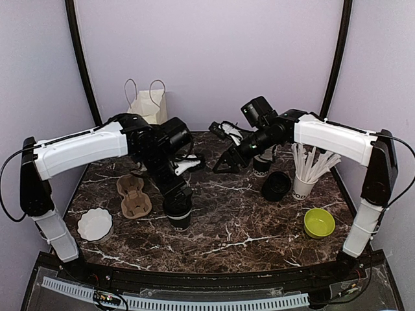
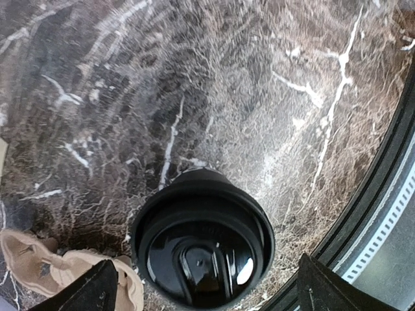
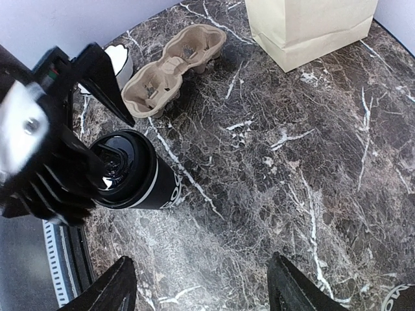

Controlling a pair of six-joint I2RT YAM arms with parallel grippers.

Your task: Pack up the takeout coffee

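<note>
On the table, a lidded cup stands upright near the middle, toward the front edge. The left hand hangs over it, one finger on each side of the lid, apart from it. The cup carrier lies just left of the cup and slightly behind it. A small dish sits nearer the front-left corner. A paper bag stands at the back edge, left of centre. On the right side, a second cup stands left of and slightly behind a cup of sticks. A bowl sits toward the front-right corner.
</note>
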